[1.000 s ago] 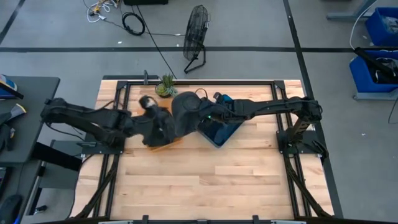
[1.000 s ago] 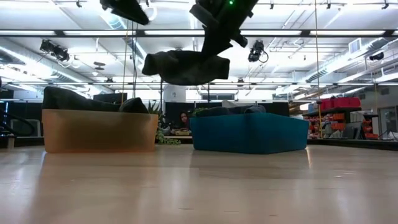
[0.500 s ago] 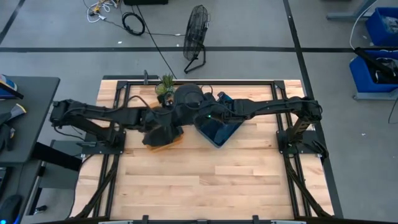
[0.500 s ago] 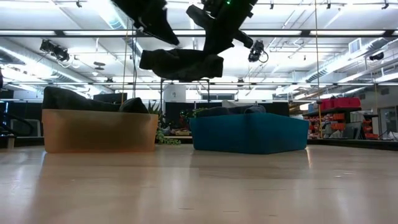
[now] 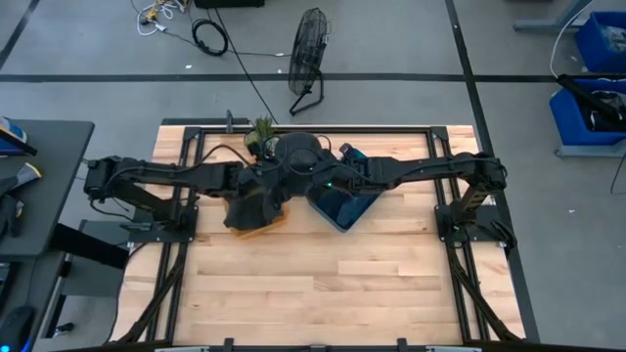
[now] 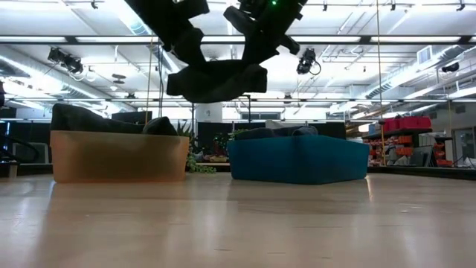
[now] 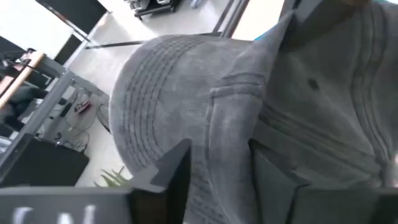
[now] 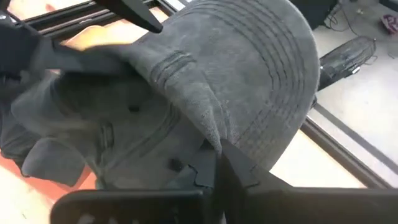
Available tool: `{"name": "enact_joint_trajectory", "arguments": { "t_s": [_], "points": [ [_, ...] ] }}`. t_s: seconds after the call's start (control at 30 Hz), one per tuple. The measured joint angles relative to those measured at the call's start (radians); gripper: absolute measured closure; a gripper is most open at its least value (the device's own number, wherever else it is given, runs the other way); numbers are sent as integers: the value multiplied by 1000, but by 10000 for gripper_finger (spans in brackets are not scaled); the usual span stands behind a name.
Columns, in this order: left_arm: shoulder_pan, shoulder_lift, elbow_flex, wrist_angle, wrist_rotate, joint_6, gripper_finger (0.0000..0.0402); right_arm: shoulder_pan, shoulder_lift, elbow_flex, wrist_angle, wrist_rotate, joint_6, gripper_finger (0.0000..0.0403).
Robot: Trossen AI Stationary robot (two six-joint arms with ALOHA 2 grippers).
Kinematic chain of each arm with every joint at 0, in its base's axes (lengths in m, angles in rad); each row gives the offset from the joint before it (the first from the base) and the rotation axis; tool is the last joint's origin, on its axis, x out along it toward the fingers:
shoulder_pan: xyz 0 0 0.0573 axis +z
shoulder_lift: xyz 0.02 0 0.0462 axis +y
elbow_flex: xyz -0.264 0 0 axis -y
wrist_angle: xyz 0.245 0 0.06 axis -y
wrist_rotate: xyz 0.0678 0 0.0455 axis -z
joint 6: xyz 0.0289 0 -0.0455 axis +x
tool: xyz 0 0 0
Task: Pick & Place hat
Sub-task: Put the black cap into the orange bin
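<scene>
Starting at your left, the left arm reaches in from the table's (image 5: 323,293) left edge, stretched nearly level toward the middle, and its left gripper (image 5: 266,183) sits right against the dark grey hat (image 5: 296,156) above the back of the table. In the left wrist view its two fingers (image 7: 171,171) stand spread, one on each side of a fold of the hat's (image 7: 249,112) cloth, and you can see a gap between them, so they have not closed on it. Below and slightly to the left sits the orange bin (image 6: 119,156) with dark cloth heaped in it. In the low view the hat (image 6: 216,80) hangs in the air above the gap between the orange bin and the blue bin (image 6: 297,159), clear of both. Further right, the right arm extends from the table's right edge in a long, almost straight reach, and its right gripper (image 8: 214,165) is pinched tight on the hat's (image 8: 242,81) brim. You can read no label or writing on the hat or the bins.
</scene>
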Motion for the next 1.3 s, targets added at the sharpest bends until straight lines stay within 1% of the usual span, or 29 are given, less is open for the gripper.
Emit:
{"name": "enact_joint_trajectory", "arguments": {
  "t_s": [0.1,0.23,0.27,0.3,0.4,0.5,0.6,0.73,0.87,0.93,1.07,1.17,1.23,1.3],
  "points": [
    [1,-1,0,3,-10,2,293,-1,0,0,6,-1,-31,392],
    [1,-1,0,0,-15,23,367,-1,0,0,23,0,-61,392],
    [1,-1,0,1,-16,31,383,-1,0,0,28,6,-63,392],
    [1,-1,0,1,-16,35,389,-1,0,0,32,15,-63,392],
    [1,-1,0,2,-16,42,390,-4,0,0,31,33,-114,390],
    [0,-1,0,1,-13,43,390,-10,0,0,26,35,-169,377],
    [-1,-1,0,-2,-10,43,394,-12,0,0,24,37,-183,355],
    [-1,-1,0,-5,-10,44,391,-14,0,0,19,2,-286,323],
    [-1,-1,0,-23,-11,44,389,-14,0,0,23,-15,-329,295],
    [-1,-2,0,-44,-12,30,392,-8,0,0,17,-17,-375,283],
    [-1,-15,1,-127,-17,-56,394,13,-28,0,8,-17,-440,269],
    [-1,-30,-1,-234,-41,-129,389,36,-67,0,-4,-17,-469,263],
    [-1,-43,0,-309,-63,-203,387,53,-95,0,-47,-17,-474,260],
    [-3,-64,0,-412,-65,-304,388,69,-128,0,-107,-19,-437,259]
  ]
}}
